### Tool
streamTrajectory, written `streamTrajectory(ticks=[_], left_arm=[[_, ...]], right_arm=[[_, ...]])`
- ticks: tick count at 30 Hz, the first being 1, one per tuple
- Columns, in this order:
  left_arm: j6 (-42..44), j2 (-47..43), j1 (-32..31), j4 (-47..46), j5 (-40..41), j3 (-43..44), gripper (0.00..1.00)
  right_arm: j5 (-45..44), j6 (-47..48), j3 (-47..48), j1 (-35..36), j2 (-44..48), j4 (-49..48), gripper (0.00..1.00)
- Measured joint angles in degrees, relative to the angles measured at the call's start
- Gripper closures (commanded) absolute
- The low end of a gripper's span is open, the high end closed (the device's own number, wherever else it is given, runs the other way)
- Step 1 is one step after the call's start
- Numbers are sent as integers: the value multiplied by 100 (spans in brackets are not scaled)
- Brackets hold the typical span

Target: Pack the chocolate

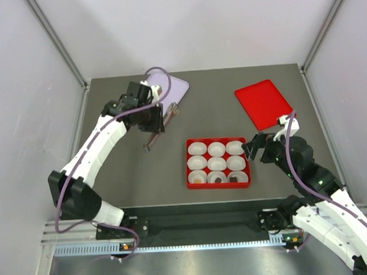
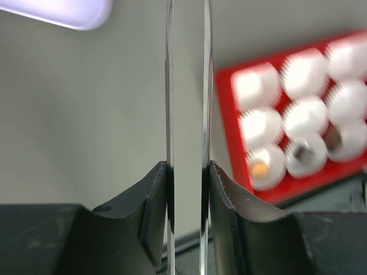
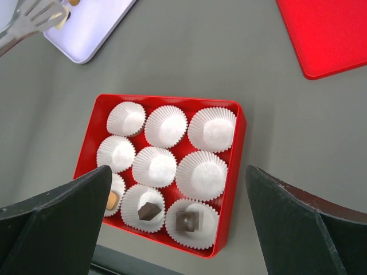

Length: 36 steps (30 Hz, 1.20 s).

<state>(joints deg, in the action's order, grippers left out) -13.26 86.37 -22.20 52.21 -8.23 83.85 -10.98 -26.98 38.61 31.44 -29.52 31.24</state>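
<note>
A red box (image 1: 188,164) holds white paper cups. Its near row carries the chocolate: a tan piece (image 3: 113,200) and two dark pieces (image 3: 148,211) (image 3: 186,220); the left wrist view shows them too, the tan piece (image 2: 259,168) leftmost. My left gripper (image 1: 156,123) (image 2: 188,169) is shut on thin metal tongs (image 2: 170,86), whose tips (image 3: 35,18) reach over a lavender tray (image 1: 173,87). A pale tan piece (image 3: 59,21) sits at those tips; whether it is pinched I cannot tell. My right gripper (image 1: 253,149) (image 3: 178,170) hangs open beside the box's right edge, holding nothing.
A flat red lid (image 1: 263,104) (image 3: 327,31) lies at the back right of the grey table. One orange piece (image 3: 73,2) rests on the lavender tray (image 3: 94,26). White walls close in the table on three sides.
</note>
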Motion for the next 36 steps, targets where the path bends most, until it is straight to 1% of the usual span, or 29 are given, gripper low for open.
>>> streamTrajectory(ticks=[3, 7, 11, 17, 25, 36], left_arm=[[37, -428, -470, 197, -39, -157, 65], [33, -782, -1071, 413, -94, -564, 66], [2, -940, -1416, 612, -229, -949, 66], [4, -1123, -1572, 691, -564, -1196, 65], [66, -1176, -1674, 695, -702, -1381, 65], [92, -772, -2033, 695, -673, -1397, 64]], right_arm=[[-7, -2, 0, 0, -28, 0, 0], [-9, -7, 0, -2, -26, -4, 0], [-7, -9, 0, -2, -26, -9, 0], [-2, -15, 0, 0, -70, -28, 0], [9, -26, 0, 0, -164, -39, 0], [9, -24, 0, 0, -168, -42, 0]])
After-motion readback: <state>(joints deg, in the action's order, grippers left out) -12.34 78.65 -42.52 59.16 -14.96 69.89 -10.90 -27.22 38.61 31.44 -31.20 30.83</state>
